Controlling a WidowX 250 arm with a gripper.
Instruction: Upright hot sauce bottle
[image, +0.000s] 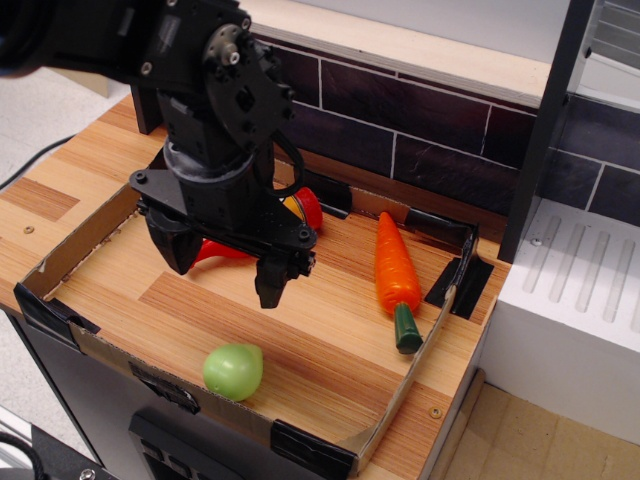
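The hot sauce bottle lies on its side on the wooden board, mostly hidden behind my gripper. One red end with a bit of yellow label shows to the right of the wrist, and another red part shows between the fingers. My black gripper hangs over the bottle with its fingers spread apart and pointing down on either side of that red part. I cannot tell whether the fingers touch the bottle.
An orange carrot with a green stem lies to the right. A green round fruit sits near the front. A low cardboard wall with black tape rings the board. A white rack stands at the right, with a dark tiled wall behind.
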